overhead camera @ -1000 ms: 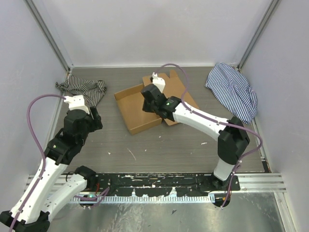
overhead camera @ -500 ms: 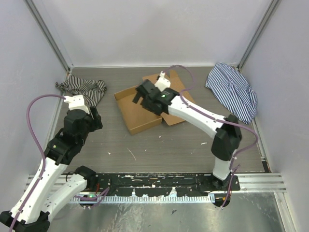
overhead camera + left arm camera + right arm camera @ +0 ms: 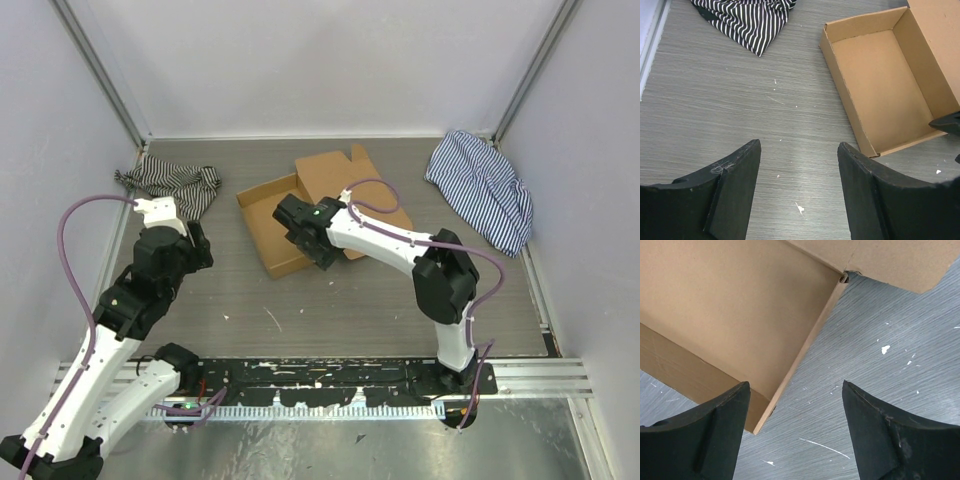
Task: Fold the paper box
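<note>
The paper box (image 3: 262,215) is a shallow brown cardboard tray standing open at mid-table, its walls upright. Its lid flap (image 3: 345,180) lies flat behind it to the right. My right gripper (image 3: 320,250) hangs open over the tray's near right corner. In the right wrist view that gripper (image 3: 795,385) has the box (image 3: 730,305) wall edge and bare table between its fingers, holding nothing. My left gripper (image 3: 190,245) is open left of the box, well apart from it. The left wrist view shows only table between the left gripper (image 3: 797,150) fingers, with the box (image 3: 880,90) ahead to the right.
A black-and-white striped cloth (image 3: 175,180) lies crumpled at the back left, also seen as the cloth (image 3: 747,17) in the left wrist view. A blue striped cloth (image 3: 480,190) lies at the back right. White walls enclose the grey table (image 3: 330,300) on three sides.
My right gripper has opened and moved from over the lid flap toward the near side, to the tray's near right corner. The left arm has not moved.
</note>
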{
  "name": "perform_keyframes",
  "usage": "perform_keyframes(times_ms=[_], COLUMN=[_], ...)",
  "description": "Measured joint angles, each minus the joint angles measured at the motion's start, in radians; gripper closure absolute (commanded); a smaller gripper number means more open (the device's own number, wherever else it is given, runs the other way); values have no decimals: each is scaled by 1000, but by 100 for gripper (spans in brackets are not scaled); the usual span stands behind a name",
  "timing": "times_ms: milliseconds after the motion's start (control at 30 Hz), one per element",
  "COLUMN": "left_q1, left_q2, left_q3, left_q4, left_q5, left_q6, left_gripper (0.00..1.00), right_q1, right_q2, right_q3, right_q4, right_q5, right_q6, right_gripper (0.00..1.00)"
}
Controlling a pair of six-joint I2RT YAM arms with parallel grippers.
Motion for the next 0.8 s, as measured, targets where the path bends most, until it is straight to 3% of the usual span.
perform_keyframes(times_ms=[100,267,333,600,800], left_q1=[0,0,0,0,0], left_q2=[0,0,0,7,17], left_q3=[0,0,0,0,0], left_q4=[0,0,0,0,0], left_q5=[2,2,2,2,2], left_q6=[0,0,0,0,0], left_gripper=[30,30,30,30,30], right_q1=[0,-1,-1,-13,-31], right_q2=[11,49,69,134,102], right_q3=[-2,-11,-11,-12,-62], right_q4=[15,64,73,80,83], right_q5=[0,-5,-11,-21,10], right_q6=[13,12,9,-46,-164], right_gripper=[27,45,56,87,88])
